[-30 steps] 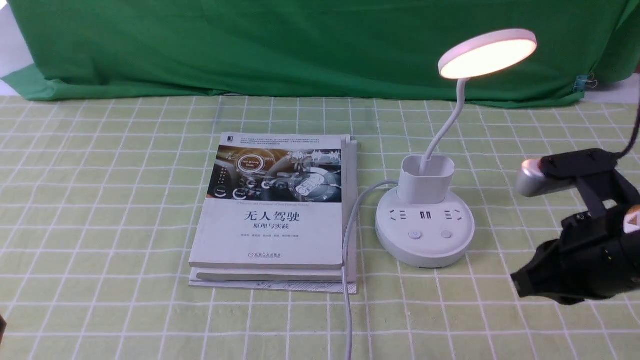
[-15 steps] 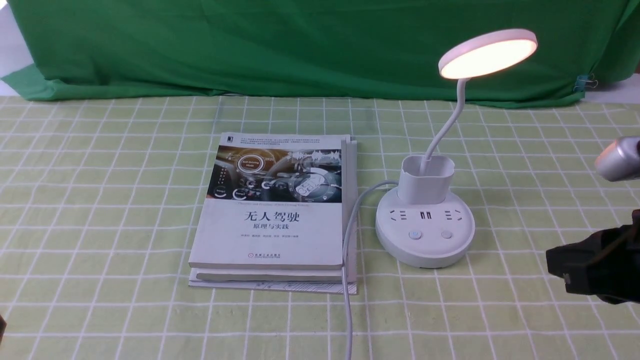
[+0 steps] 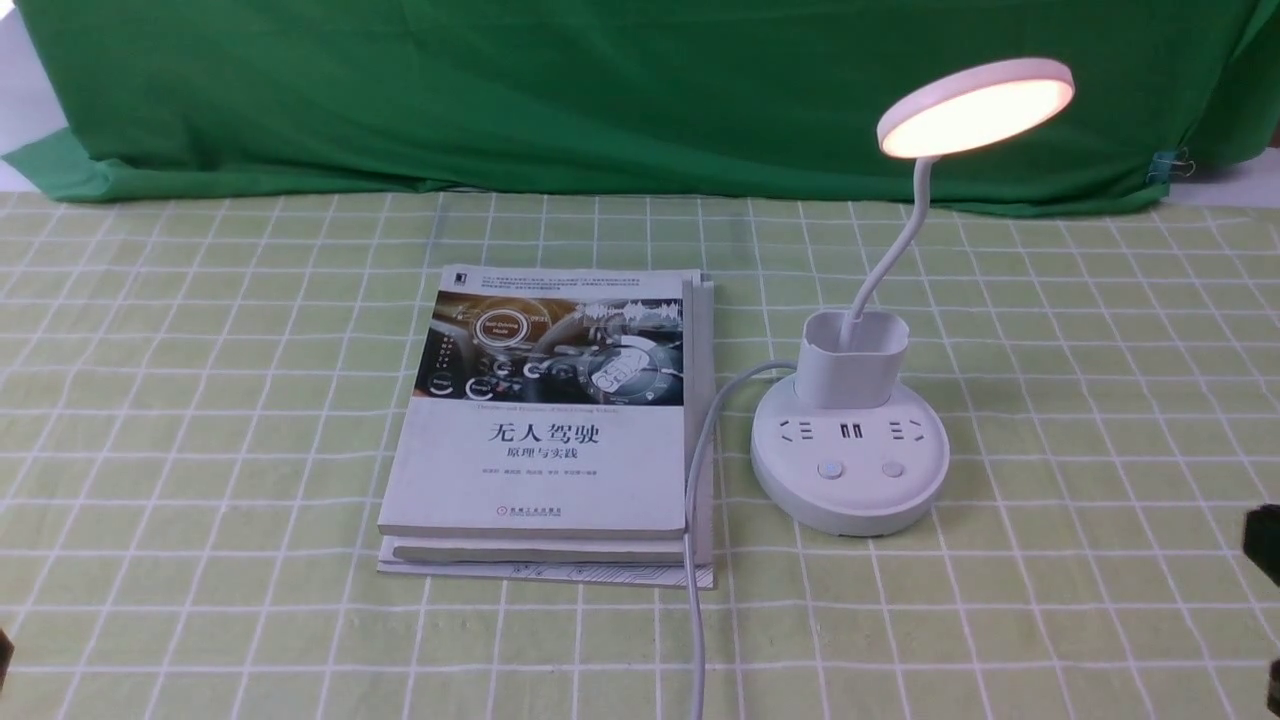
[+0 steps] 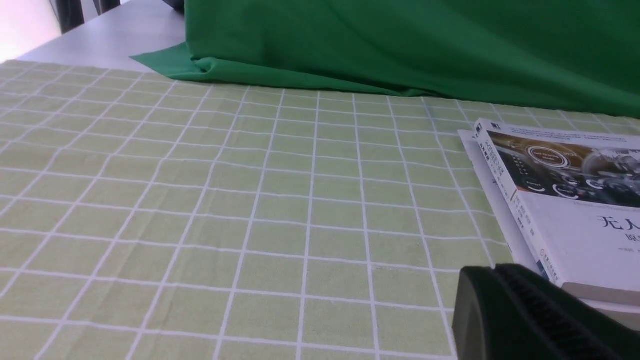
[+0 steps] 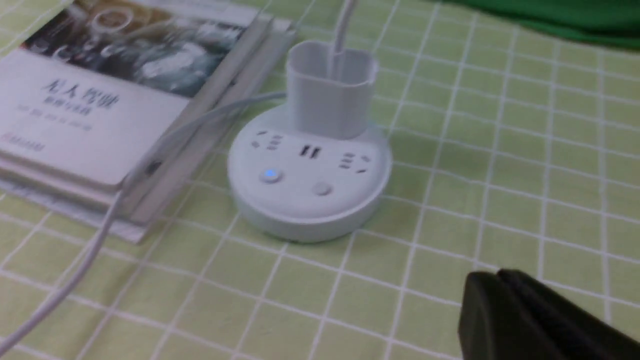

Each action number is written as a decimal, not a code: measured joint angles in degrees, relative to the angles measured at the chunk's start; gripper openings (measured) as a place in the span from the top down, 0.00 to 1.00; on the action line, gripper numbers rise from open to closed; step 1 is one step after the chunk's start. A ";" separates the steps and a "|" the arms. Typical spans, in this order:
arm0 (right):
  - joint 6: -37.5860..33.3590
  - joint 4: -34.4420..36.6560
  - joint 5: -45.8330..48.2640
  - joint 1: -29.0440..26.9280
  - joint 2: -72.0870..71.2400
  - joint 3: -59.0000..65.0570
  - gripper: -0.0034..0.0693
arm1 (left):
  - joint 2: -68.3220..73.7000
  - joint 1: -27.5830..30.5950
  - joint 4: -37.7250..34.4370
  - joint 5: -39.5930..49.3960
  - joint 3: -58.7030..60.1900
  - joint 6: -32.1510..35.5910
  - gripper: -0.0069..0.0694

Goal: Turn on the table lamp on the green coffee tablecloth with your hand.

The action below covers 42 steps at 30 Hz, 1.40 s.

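Observation:
The white table lamp (image 3: 850, 440) stands on the pale green grid tablecloth (image 3: 200, 400), right of centre. Its round disc head (image 3: 975, 107) glows warm. The round base shows sockets and two buttons. In the right wrist view the lamp base (image 5: 310, 175) has its left button (image 5: 270, 174) lit blue. My right gripper (image 5: 495, 275) is shut and empty, apart from the base; in the front view only a dark sliver of it (image 3: 1264, 545) shows at the right edge. My left gripper (image 4: 492, 270) is shut and empty, well to the left of the books.
A stack of white books (image 3: 550, 430) lies left of the lamp; it also shows in the left wrist view (image 4: 565, 200). The lamp's white cord (image 3: 695, 520) runs along the books toward the front edge. A dark green backdrop cloth (image 3: 600, 90) hangs behind.
My right arm has pulled back to the right, away from the lamp, and has almost left the front view. The lamp head glows in all three frames.

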 joint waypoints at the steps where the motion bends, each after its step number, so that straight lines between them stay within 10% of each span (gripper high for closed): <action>1: -0.05 0.00 -3.62 -2.40 -5.35 4.79 0.91 | 0.00 0.00 0.00 0.00 0.00 0.00 0.91; 16: -4.59 -0.57 -4.01 -12.02 -28.24 18.78 0.91 | 0.00 0.00 0.00 0.05 0.00 0.00 0.91; 42: -4.29 -0.87 -1.25 -12.31 -31.30 18.78 0.86 | 0.00 0.00 0.00 0.04 0.00 0.00 0.91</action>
